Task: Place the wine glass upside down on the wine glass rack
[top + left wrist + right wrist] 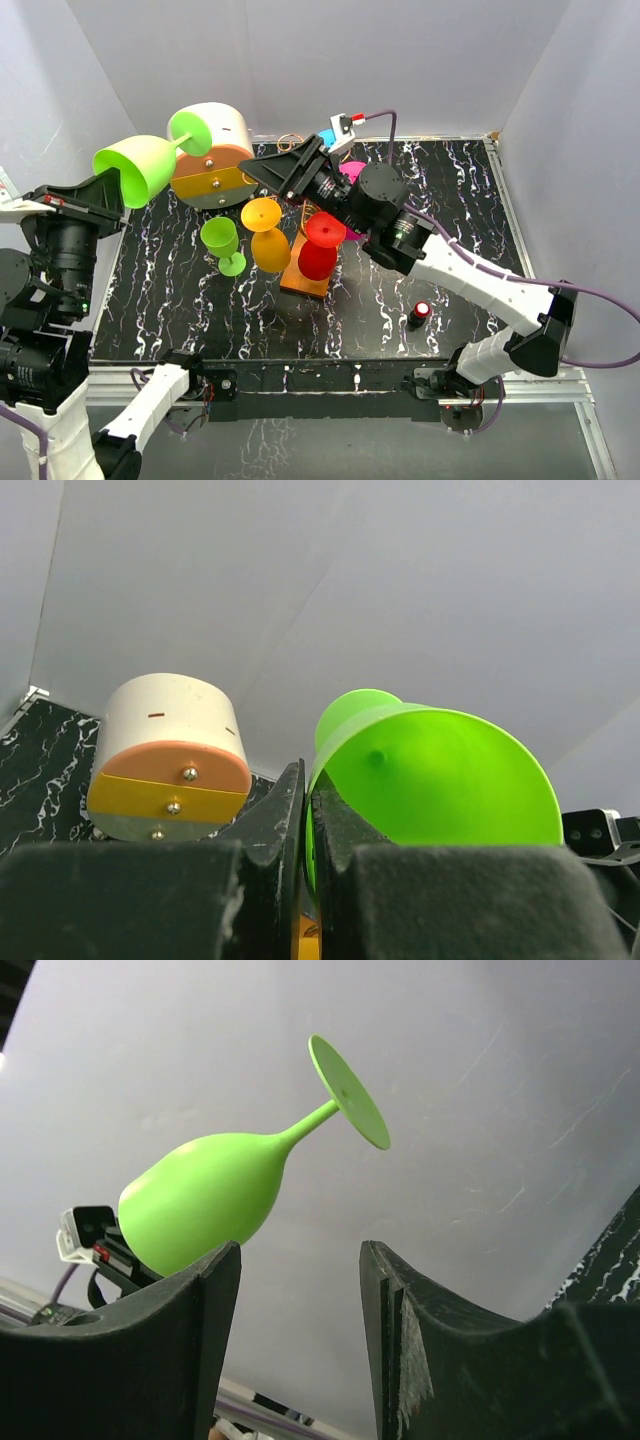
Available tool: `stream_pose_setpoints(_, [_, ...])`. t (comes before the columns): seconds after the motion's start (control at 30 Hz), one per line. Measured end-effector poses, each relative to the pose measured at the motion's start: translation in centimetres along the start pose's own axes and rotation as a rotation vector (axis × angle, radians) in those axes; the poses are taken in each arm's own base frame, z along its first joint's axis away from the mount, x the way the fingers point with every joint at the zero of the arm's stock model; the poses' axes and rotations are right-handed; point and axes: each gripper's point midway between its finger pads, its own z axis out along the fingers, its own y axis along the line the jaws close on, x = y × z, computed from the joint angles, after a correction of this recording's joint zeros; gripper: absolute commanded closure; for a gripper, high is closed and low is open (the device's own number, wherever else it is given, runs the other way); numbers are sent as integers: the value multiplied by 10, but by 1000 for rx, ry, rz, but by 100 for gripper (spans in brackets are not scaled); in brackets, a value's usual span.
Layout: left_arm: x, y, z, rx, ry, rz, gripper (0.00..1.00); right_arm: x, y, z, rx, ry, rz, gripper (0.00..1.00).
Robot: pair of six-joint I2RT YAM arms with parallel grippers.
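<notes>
My left gripper [113, 184] is shut on the bowl rim of a lime green wine glass [140, 166] and holds it high above the table's left side, tilted, with its foot toward the back wall. In the left wrist view the jaws pinch the rim of the glass [440, 780]. My right gripper [270, 172] is open and empty, raised near the rack and pointing toward the held glass [210, 1195]. The rack's orange base [305, 282] stands mid-table, with an orange glass [268, 240] and a red glass [320, 252] at it. Its gold wire is mostly hidden behind my right arm.
A cream-and-orange drum-shaped box [215, 160] lies at the back left, just behind the held glass; it also shows in the left wrist view [170, 755]. A smaller green glass [222, 243] stands left of the rack. A small black bottle with a red top [420, 315] stands front right.
</notes>
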Motion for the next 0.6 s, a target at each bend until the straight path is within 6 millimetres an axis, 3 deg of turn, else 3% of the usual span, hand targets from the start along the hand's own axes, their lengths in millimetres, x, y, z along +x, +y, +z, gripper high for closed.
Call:
stream_pose_setpoints(0.3, [1, -6, -2, 57, -39, -12, 100, 2, 25, 8, 14, -111, 131, 51])
stream_pose_setpoints(0.6, [15, -9, -3, 123, -39, -1, 100, 32, 10, 30, 58, -97, 254, 51])
